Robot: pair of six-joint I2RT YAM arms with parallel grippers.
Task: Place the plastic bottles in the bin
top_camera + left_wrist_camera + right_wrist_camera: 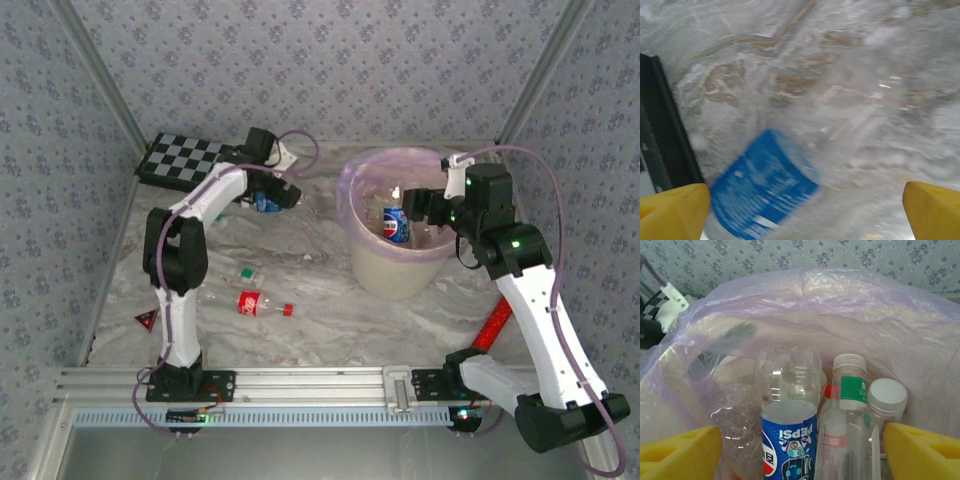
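Left jaws apart over blue-label bottle [765, 185], likely light, squashy, slick; pinch across label. Right jaws apart over bin [850, 295].

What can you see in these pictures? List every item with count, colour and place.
Grey marbled table: one, under everything.
Round cream bucket with pink-purple bag liner: one, right of centre.
Clear plastic bottles in that bucket: at least three, blue, green and red labels, packed inside.
Clear plastic bottle with blue label: one, lying at far centre-left.
Clear plastic bottle with red label: one, lying near the middle.
Clear plastic bottle with green on it: one, loose on the table.
Small red triangular item: one, near left edge.
Black-and-white chequered board: one, far left corner.
Left hand: one, yellow fingers, open, above the blue-labelled bottle.
Right hand: one, yellow fingers, open, above the bucket.
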